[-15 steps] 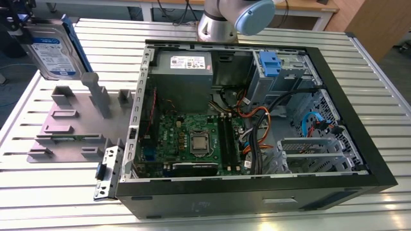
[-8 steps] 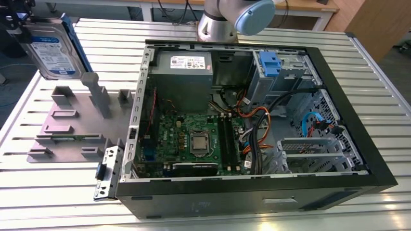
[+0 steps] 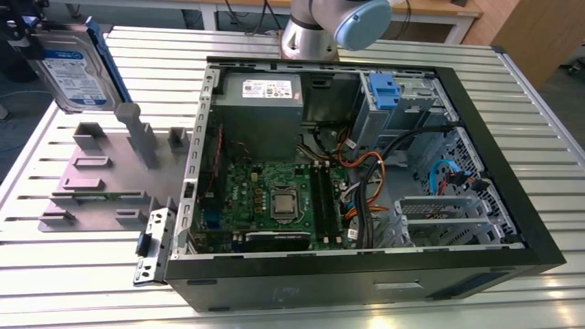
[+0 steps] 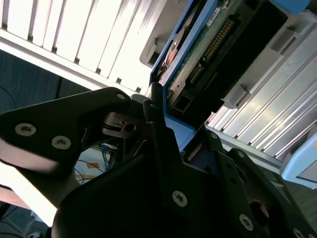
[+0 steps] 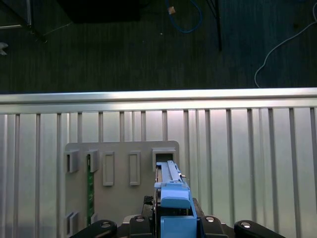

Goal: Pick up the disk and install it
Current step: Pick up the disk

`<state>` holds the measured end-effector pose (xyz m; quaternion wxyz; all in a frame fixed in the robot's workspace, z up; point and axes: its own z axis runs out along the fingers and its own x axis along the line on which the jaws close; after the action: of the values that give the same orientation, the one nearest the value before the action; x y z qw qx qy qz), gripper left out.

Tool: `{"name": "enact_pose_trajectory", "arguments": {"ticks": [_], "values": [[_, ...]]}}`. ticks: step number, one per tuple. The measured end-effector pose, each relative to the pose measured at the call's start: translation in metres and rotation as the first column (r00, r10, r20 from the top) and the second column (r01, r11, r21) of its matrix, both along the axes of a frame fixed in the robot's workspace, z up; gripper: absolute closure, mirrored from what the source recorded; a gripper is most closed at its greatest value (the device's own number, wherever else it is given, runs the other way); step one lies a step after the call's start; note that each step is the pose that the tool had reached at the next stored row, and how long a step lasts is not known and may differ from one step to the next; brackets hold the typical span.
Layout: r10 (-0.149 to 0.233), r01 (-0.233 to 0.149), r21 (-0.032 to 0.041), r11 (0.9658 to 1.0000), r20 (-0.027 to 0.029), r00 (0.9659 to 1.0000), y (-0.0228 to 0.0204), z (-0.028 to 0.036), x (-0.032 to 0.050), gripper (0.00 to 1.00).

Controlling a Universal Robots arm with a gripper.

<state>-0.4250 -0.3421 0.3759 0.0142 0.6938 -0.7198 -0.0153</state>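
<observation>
At the exterior view's upper left, the disk point(image 3: 71, 65) hung upright, label face toward the camera, one blue rail along its edge on the exterior view's right. It seemed clear of the surface, though that view gave no sure read on the gap beneath.

Gripper point(image 4: 181, 133): jaws pinching the disk. In the second wrist view, black fingers point(image 4: 154, 119) pressed against the blue rail, with the drive's green circuit board point(image 4: 198, 54) showing beyond them.

In the first wrist view, the disk's blue carrier end point(image 5: 173, 198) sat between the black linkages, pointing down over a grey fixture plate point(image 5: 119, 210). The plate carried several rectangular slots; a thin green strip point(image 5: 90, 186) stood in one of them.

Fixture plate point(image 3: 101, 205) lay flat on the slatted metal table point(image 3: 73, 281), just beside the open computer case point(image 3: 539, 226) on the exterior view's left side. Case interior exposed: motherboard point(image 3: 274, 199) low, grey power-supply box point(image 3: 260, 103) toward the far end, blue caddy clip point(image 3: 384, 89) at the drive bay. Disk well apart from that bay.

Arm point(image 3: 338, 24) rose behind the case.
</observation>
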Motion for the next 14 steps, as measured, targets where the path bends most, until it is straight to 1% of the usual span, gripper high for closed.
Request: {"name": "enact_pose_trajectory", "arguments": {"ticks": [14], "values": [[0.0,0.0,0.0,1.0,0.0,1.0,0.0,0.006,0.0,0.63]]}}
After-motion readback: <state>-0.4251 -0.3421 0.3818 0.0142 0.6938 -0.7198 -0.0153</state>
